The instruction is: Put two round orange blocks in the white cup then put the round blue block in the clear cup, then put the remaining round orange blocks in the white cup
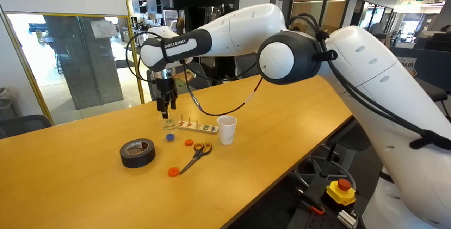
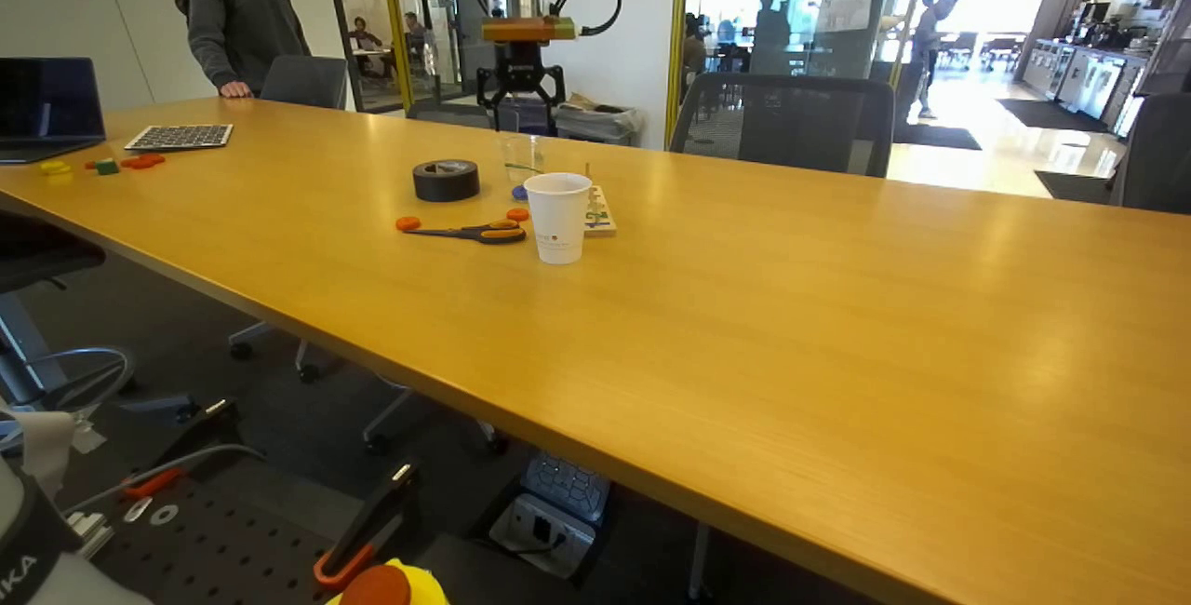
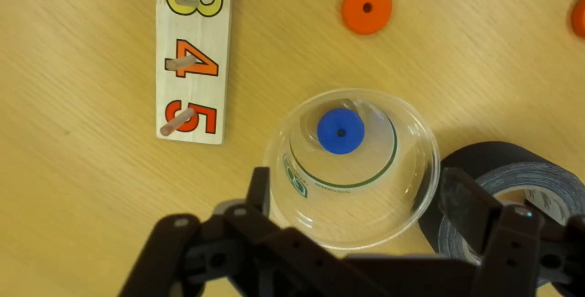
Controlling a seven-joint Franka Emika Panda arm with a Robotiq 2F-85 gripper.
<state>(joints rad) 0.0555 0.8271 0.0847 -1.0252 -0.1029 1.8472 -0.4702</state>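
The clear cup [image 3: 347,210] stands upright with the round blue block [image 3: 340,131] at its bottom. The cup also shows faintly in both exterior views [image 1: 170,127] [image 2: 523,163]. My gripper [image 3: 358,196] is open and empty at the cup's rim, its fingers on either side; contact cannot be told. The gripper also shows in both exterior views [image 1: 167,111] [image 2: 526,121]. Two round orange blocks [image 3: 367,8] [image 1: 173,172] lie on the table. The white cup [image 1: 227,130] stands upright at the number board's end, its inside hidden; it is out of the wrist view.
A black tape roll [image 3: 498,169] lies close beside the clear cup. A wooden number board with pegs [image 3: 194,55] lies on the other side. Black scissors [image 1: 197,156] lie between the orange blocks. A laptop [image 2: 46,107] and loose coloured pieces [image 2: 107,166] are farther along the table [image 2: 837,326].
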